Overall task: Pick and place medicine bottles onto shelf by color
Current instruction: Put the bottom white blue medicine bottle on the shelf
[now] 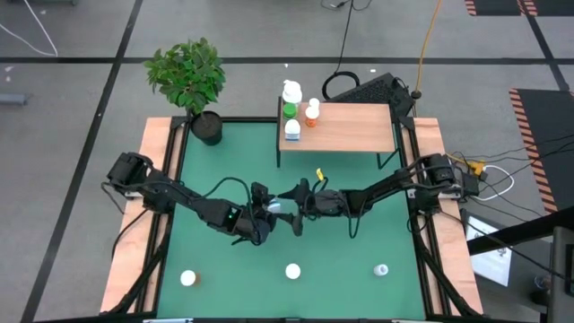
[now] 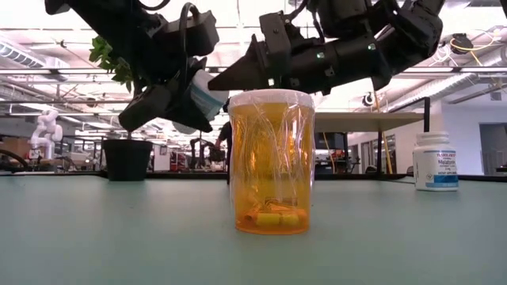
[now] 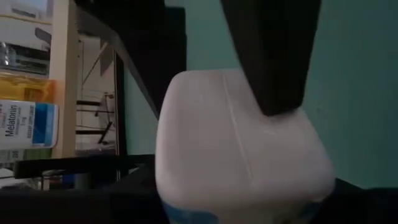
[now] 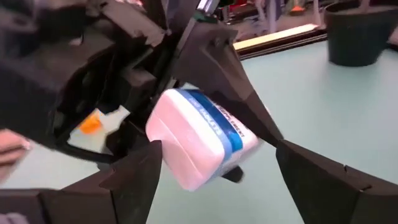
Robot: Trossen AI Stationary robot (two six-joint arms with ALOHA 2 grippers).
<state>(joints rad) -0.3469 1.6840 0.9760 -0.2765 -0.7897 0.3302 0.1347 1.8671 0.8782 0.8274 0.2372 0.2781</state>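
A white medicine bottle with a blue label band (image 4: 199, 143) is held above the middle of the green mat (image 1: 359, 233) by my left gripper (image 1: 267, 212), which is shut on it. My right gripper (image 4: 217, 149) is open. Its two fingers stand on either side of the bottle's white free end, and I see no touch. In the low view both grippers hang above the table, the left gripper (image 2: 170, 95) with the bottle (image 2: 204, 93) and the right gripper (image 2: 245, 71) facing it. The wooden shelf (image 1: 354, 126) stands at the far edge. My left gripper pinches the bottle's body between its two fingers; one dark finger (image 3: 273, 56) lies across the white side (image 3: 230, 112). The bottle is lifted clear of the table and tilted, with its white end (image 4: 177, 155) sticking out toward my right gripper.
Several bottles stand at the shelf's left end (image 1: 292, 112). Three more stand near the mat's front edge: one on the left (image 1: 188, 278), an orange see-through one (image 2: 271, 162) in the middle, and a white one (image 2: 436, 161) on the right. A potted plant (image 1: 190, 76) stands at the far left.
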